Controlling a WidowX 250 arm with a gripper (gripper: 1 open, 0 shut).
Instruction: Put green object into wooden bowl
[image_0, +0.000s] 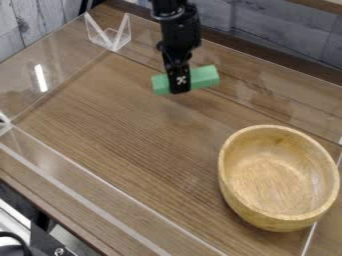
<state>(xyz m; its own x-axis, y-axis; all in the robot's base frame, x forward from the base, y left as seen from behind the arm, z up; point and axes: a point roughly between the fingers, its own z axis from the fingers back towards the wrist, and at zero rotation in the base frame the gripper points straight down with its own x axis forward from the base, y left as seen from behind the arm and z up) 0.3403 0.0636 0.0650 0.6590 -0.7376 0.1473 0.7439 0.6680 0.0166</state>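
Observation:
The green object (197, 77) is a small bright-green bar over the back middle of the wooden table. My black gripper (175, 82) comes straight down onto it, with its fingers closed across the bar's middle, so only the bar's two ends show. The bar is held up in the air, clear of the tabletop, its right end higher in the picture. The wooden bowl (238, 150), large, round and light tan, stands empty at the front right, well apart from the gripper.
Clear acrylic walls (54, 70) ring the table on the left, front and right. A small clear stand (107, 35) sits at the back left. Bare wood (120, 140) lies between the gripper and the bowl.

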